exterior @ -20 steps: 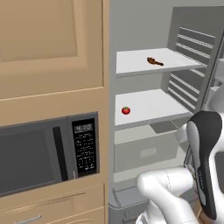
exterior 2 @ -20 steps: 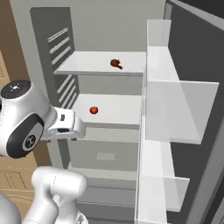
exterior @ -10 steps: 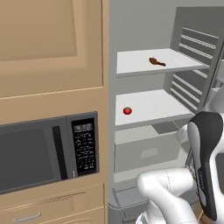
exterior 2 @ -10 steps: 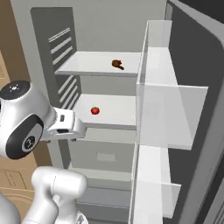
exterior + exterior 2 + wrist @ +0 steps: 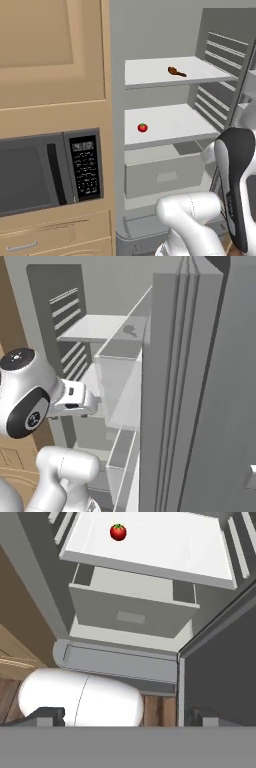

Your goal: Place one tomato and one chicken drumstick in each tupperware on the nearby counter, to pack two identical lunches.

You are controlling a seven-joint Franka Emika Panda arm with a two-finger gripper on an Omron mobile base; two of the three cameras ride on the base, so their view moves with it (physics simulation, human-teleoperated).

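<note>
A small red tomato lies on the middle shelf of the open fridge, and it sits at the top of the hand view as well. On the upper shelf lies a brown chicken drumstick; in the right base view it is a dim shape behind the clear door bin. My gripper is open and holds nothing. Its fingertips stand wide apart, low in front of the fridge and well short of the tomato. The tupperware and the counter are out of view.
The grey fridge door with its clear bins stands close on the right of the arm. A closed grey drawer sits under the tomato shelf. A microwave is set in tan cabinets on the left.
The fridge door has swung across the right base view and now covers the tomato shelf there. The arm's wrist has sunk slightly. Tomato and drumstick have not moved.
</note>
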